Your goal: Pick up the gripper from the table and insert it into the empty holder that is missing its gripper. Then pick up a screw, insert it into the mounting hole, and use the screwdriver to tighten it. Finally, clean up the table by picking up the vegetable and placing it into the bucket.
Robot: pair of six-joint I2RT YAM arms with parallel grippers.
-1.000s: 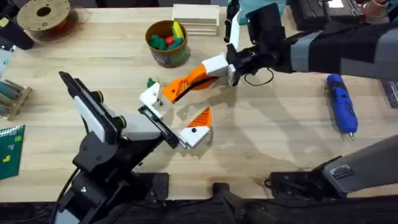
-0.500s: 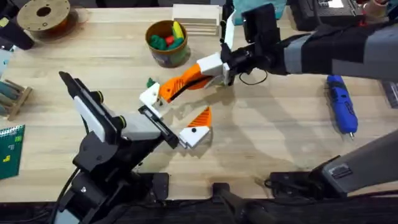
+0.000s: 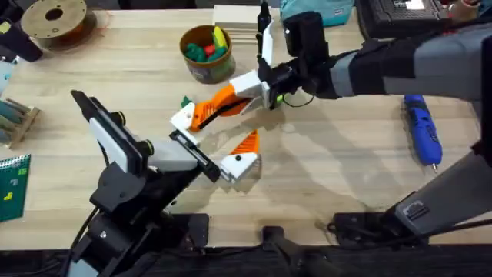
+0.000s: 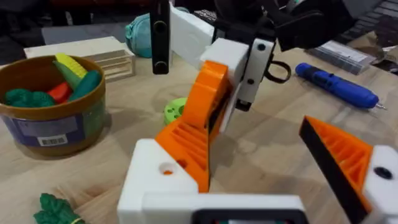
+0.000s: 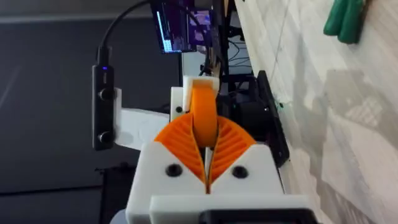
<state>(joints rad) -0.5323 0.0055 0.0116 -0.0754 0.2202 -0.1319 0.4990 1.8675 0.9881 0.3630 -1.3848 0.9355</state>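
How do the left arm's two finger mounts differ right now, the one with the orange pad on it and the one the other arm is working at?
The near finger mount already carries its own orange pad, standing free. At the far holder, the loose orange wedge is just being pushed in, clamped by the right gripper. A screw hole shows open on the far holder. Both are white blocks on the left gripper.

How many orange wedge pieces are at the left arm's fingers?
2. A mounted wedge sits on the white mount nearer the bases; the loose orange wedge is pinched by the right fingers against the empty holder.
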